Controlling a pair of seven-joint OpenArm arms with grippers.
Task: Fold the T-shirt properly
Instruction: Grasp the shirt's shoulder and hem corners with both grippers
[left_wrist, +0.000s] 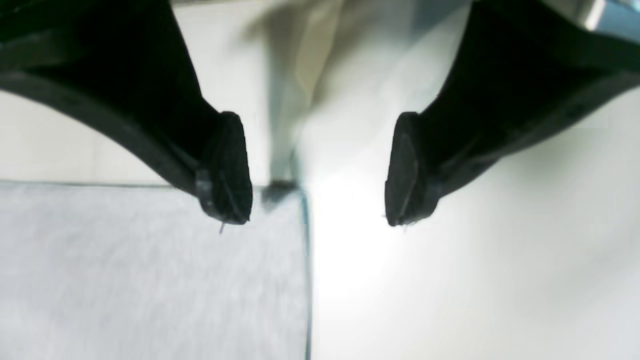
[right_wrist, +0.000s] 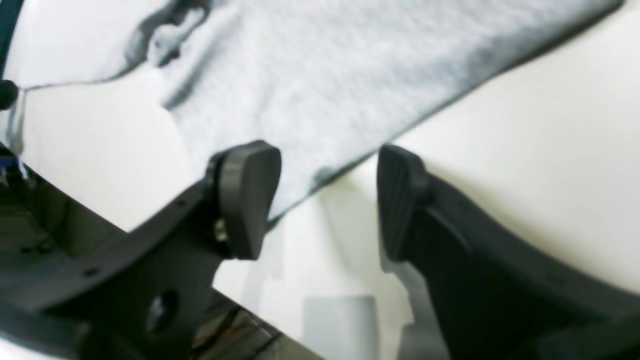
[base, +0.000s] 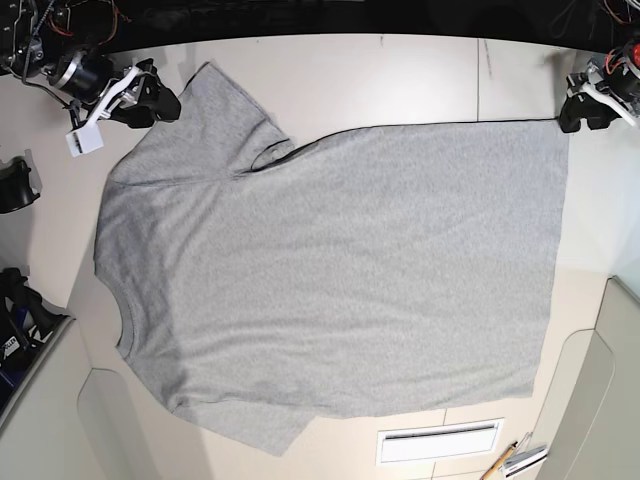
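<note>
The light heather-grey T-shirt (base: 330, 260) lies spread flat on the cream table (base: 400, 80), neck to the left and hem to the right. No lettering shows. My left gripper (base: 580, 112) is open and empty at the hem's far right corner. In the left wrist view the gripper (left_wrist: 312, 220) straddles that corner of the shirt (left_wrist: 150, 275). My right gripper (base: 155, 100) is open and empty beside the far left sleeve. In the right wrist view the gripper (right_wrist: 322, 160) hangs over the sleeve's edge (right_wrist: 325, 75).
A white slotted plate (base: 438, 441) and some pencils (base: 512, 460) lie at the near edge. Black gear (base: 15, 185) stands at the left edge and cables (base: 40, 30) at the far left. The table drops off at the near left (base: 40, 400).
</note>
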